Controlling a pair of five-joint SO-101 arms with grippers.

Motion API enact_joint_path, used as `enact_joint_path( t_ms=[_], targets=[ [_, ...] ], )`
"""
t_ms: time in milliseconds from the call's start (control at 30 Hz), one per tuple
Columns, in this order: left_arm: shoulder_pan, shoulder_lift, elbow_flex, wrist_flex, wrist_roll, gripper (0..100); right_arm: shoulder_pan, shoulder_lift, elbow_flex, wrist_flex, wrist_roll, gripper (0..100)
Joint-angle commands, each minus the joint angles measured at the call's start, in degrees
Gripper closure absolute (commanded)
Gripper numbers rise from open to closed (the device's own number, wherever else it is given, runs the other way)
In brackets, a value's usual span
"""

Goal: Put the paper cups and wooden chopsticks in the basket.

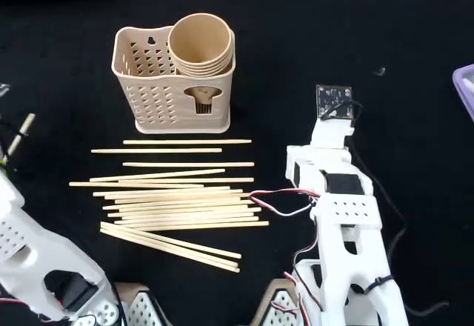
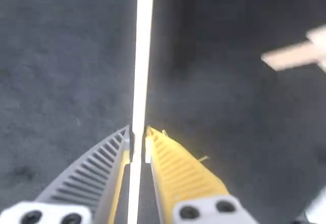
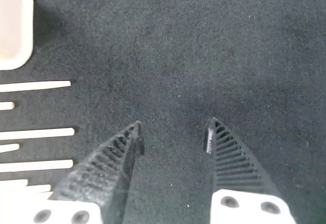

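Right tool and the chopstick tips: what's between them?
Nothing, just bare black table between the right tool and the chopstick tips, in the right wrist view.

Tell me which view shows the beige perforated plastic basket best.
The high view: the whole beige perforated plastic basket stands there, tan paper cups stacked in one compartment. The right wrist view catches just one rounded corner.

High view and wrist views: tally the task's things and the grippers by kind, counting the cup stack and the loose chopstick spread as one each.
Basket: 1
Paper cup stack, in the basket: 1
Loose chopstick spread: 1
Chopstick in the left gripper: 1
Grippers, with the right gripper: 2
Total: 6
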Motion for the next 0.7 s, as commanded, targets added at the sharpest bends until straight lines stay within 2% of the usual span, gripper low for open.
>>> enact_joint_path(
  t_ms=[0, 200, 367, 567, 667],
  targets=[
    [0.57, -1.85, -6.02, 9.49, -6.77, 97, 0.62, -1.8, -0.4, -1.14, -0.53, 80.0],
    [1.36, -10.64, 4.09, 10.02, -13.45, 97, 0.88, -1.8, -0.57, -1.14, -0.53, 80.0],
    [5.58, -25.76, 22.99, 9.93, -16.44, 97, 0.62, -1.8, -0.66, -1.14, -0.53, 80.0],
    [20.62, -48.35, 46.64, 6.07, -15.91, 97, 0.7, -1.8, -0.48, -1.14, -0.53, 80.0],
    [29.85, -59.6, 58.77, 0.09, -14.07, 97, 0.88, -1.8, -0.48, -1.14, -0.53, 80.0]
  ],
)
